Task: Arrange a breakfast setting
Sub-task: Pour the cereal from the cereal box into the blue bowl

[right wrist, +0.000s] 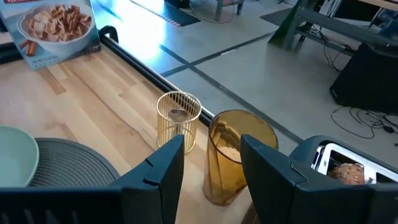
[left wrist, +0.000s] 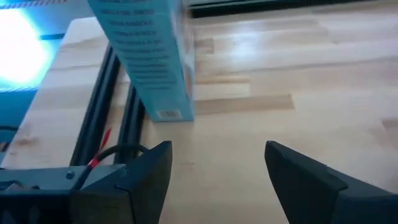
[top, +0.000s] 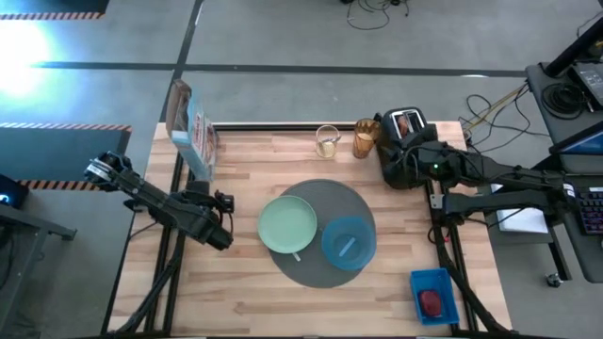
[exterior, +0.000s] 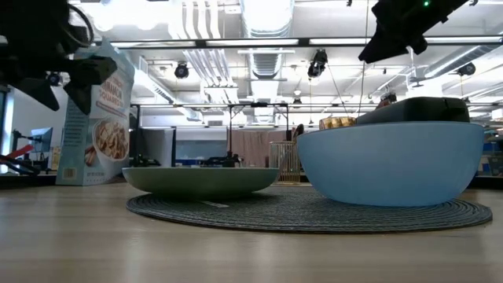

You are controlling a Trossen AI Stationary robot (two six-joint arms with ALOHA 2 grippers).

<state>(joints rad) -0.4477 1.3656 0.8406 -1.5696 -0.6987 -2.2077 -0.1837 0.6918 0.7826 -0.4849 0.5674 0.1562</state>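
A round dark-grey mat (top: 325, 273) lies mid-table. On it rest a pale green plate (top: 287, 226) and a blue bowl (top: 349, 242). An amber glass (right wrist: 233, 155) stands at the far edge beside a gold wire cup (right wrist: 178, 118). A brown toast slice (right wrist: 345, 171) sticks up out of a black toaster (top: 407, 132). A small red food piece (top: 431, 301) lies in a blue tray. My left gripper (left wrist: 217, 155) hovers open left of the plate, nothing between its fingers. My right gripper (right wrist: 211, 146) is open, raised above the table just short of the glass and toaster.
A blue cereal box (top: 193, 132) stands upright at the table's far left corner, just beyond my left gripper. The blue tray (top: 433, 282) sits near the front right corner. Bare wood shows along the near edge and between the box and the wire cup.
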